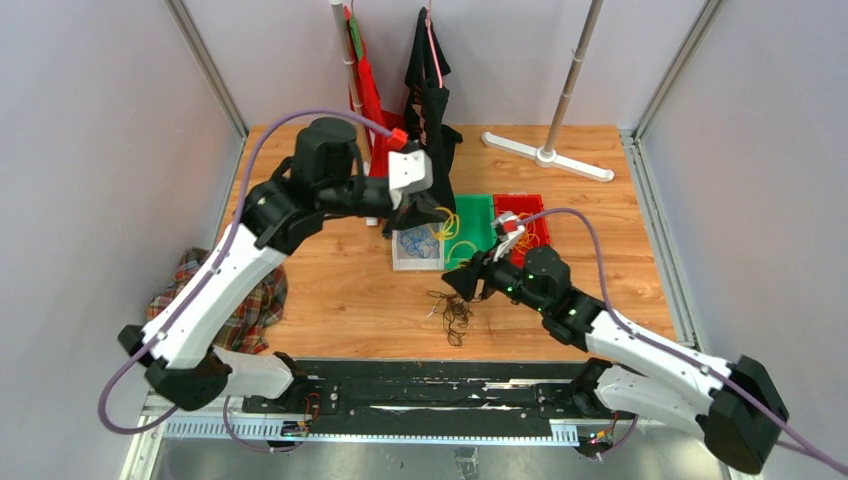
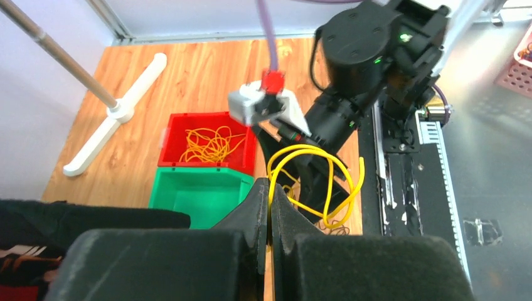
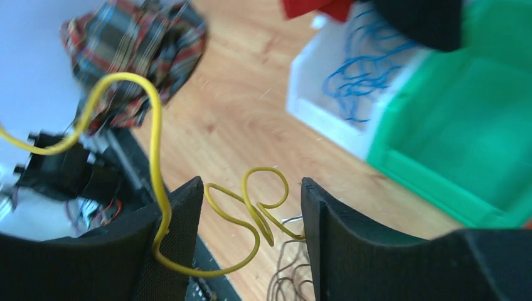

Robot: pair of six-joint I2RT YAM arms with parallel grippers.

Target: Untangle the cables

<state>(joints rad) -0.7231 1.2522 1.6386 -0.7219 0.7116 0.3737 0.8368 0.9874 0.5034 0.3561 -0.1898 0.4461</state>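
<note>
My left gripper is shut on a yellow cable and holds it in the air above the bins; the cable hangs in loops. My right gripper is open lower down, and the yellow cable's lower loops hang between its fingers, draped over the left finger. A dark brown cable bundle lies on the table under the right gripper and also shows in the right wrist view. Blue cables lie in a white bin.
A green bin stands next to the white bin, then a red bin holding yellow cables. Red and black garments hang at the back. A white stand base lies back right. A plaid cloth lies at the left edge.
</note>
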